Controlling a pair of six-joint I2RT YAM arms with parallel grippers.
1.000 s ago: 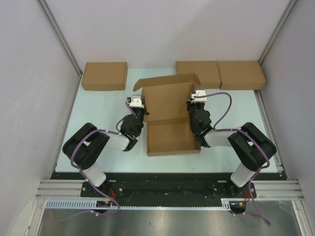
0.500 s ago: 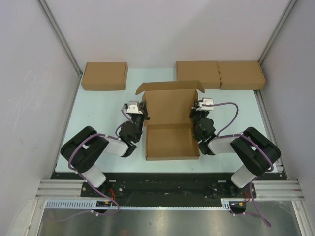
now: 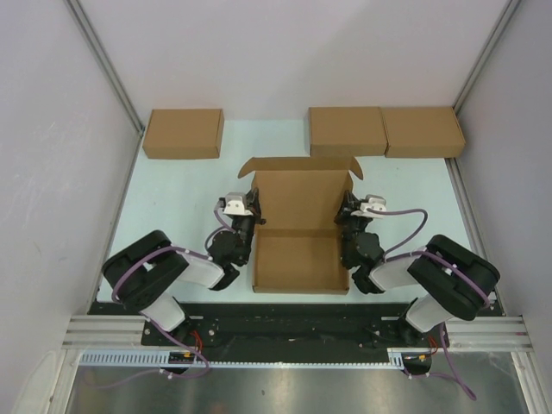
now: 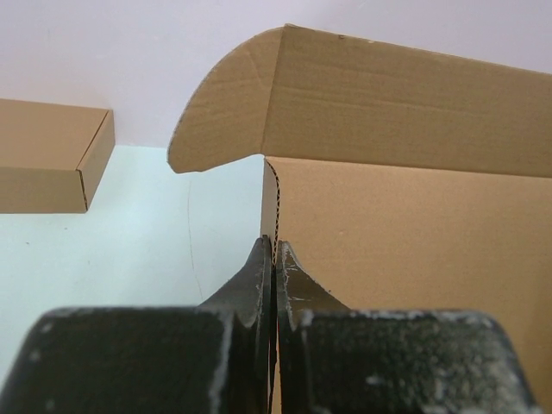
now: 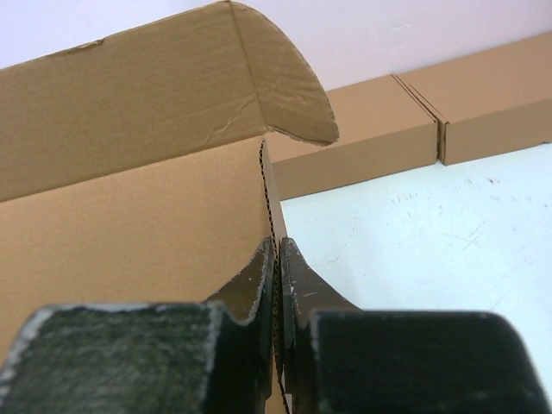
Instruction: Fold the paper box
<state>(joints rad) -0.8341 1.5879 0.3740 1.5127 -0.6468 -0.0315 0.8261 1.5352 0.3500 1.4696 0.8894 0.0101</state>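
- Paper box (image 3: 300, 259) is sitting in the middle of the desk (image 3: 172, 198) between the two arms. Its shallow tray is lying flat and its hinged lid (image 3: 302, 200) is standing up from the far wall.
- On the lid's left edge the left hand (image 4: 274, 252) is pinching the cardboard, fingers pressed together on it. The right hand (image 5: 276, 252) is clamping the right edge the same way, with the corrugated edge showing between its fingers.
- By the look of it, the lid is being brought over the tray. Both hands should be travelling at one pace, so the panel is not twisting about its hinge crease.
- The rounded side ears (image 4: 220, 112) and the front flap (image 4: 405, 95) are probably going inside the tray walls. Letting go is therefore best left until the lid is lying low enough to guide them in.
- The paper box is showing plain brown, matte, single-wall corrugated board. It is likely stiff along the flutes and prone to denting where pinched hard, and faint wrinkles are showing near the right ear.
- Three closed brown boxes (image 3: 183, 133) are lying along the far edge, well apart from the work.
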